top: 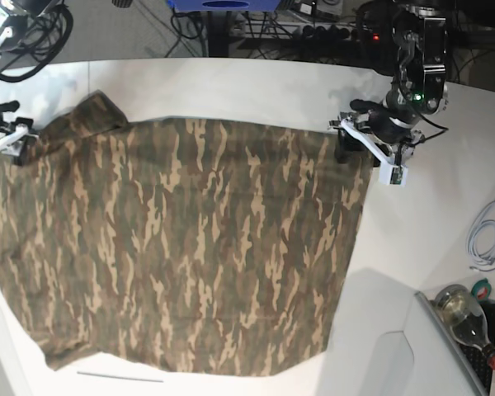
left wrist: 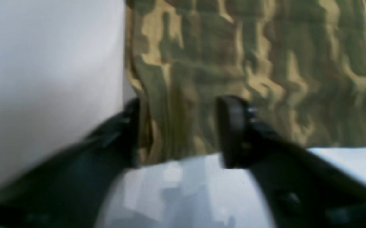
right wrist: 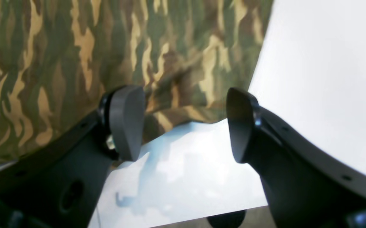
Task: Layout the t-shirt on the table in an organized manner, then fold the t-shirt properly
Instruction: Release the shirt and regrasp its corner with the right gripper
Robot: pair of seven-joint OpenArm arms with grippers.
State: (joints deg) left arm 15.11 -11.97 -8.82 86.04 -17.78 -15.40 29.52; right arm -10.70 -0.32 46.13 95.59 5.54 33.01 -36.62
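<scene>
In the blurred left wrist view the left hand (left wrist: pixel 176 133) stands released, its jaws apart astride a corner of the shirt (left wrist: pixel 249 63), seemingly not gripping it. The right wrist view shows the right hand (right wrist: pixel 183 123) likewise spread open at another shirt corner on the white worktop (right wrist: pixel 322 79). From the base view the shirt lies spread nearly flat, so laying out looks about done; folding next calls for regrasping an edge.

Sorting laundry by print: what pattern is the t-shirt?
Camouflage: olive, brown, tan; t-shirt, base view.
</scene>
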